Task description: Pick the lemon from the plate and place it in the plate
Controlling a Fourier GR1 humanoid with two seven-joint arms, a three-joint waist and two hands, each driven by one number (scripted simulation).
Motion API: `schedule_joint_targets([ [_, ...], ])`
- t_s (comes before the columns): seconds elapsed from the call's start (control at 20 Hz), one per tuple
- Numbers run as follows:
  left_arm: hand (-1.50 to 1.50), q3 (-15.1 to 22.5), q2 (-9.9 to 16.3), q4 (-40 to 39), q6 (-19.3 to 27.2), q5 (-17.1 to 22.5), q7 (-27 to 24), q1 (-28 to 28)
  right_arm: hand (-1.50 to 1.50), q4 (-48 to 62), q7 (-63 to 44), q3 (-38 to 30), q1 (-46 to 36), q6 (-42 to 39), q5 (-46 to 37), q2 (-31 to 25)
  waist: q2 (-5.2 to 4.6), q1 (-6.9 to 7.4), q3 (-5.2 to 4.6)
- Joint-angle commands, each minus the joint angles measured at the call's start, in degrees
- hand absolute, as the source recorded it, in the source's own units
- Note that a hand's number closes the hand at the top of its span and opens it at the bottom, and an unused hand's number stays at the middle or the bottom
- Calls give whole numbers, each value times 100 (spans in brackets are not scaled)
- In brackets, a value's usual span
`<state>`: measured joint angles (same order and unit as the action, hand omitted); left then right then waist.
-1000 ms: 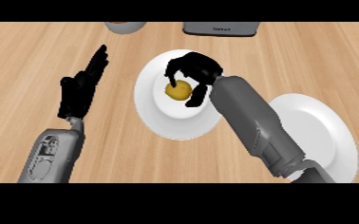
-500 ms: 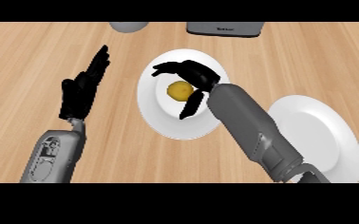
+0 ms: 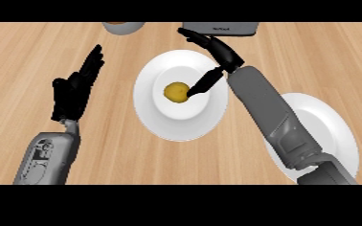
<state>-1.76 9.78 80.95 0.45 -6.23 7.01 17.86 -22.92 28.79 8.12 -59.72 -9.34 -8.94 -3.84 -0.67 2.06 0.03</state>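
A yellow lemon [image 3: 175, 92] lies near the middle of a white plate [image 3: 159, 119] at the centre of the wooden counter. My right hand [image 3: 218, 52] hovers over that plate's far right rim, open, fingers stretched toward the back. Its thumb [image 3: 203, 83] points down-left and its tip is at the lemon's right side. A second white plate [image 3: 320, 124] lies at the right, partly hidden under my right forearm. My left hand [image 3: 73, 90] rests open at the left, fingers up, away from both plates.
A grey round vessel [image 3: 124, 27] and a dark grey appliance [image 3: 220, 28] stand at the counter's back edge, just beyond my right hand. Bare wooden counter [image 3: 113, 148] lies around the plates.
My right hand has uncurled from around the lemon and swung toward the back right. The lemon now shows uncovered on the centre plate. The left hand has not moved.
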Motion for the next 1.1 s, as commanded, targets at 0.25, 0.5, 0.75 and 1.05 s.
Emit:
schedule_joint_targets([
  [0.25,0,186,-169,-30,52,-151,-205,-190,-150,1039,586,-818,-379,-930,404,-1317,-67,97,5],
  [0.5,0,144,-159,107,-7,-61,-136,-65,-150,1341,1017,-723,-318,-1484,201,-1878,-107,193,12],
  [0.75,0,162,-67,319,-140,-21,15,-91,-150,1548,1225,-690,-340,-1532,74,-2039,-132,331,19],
  [1.05,0,243,-174,114,-75,-118,-17,68,-150,1632,1487,-746,-231,-1726,71,-2386,-186,353,27],
])
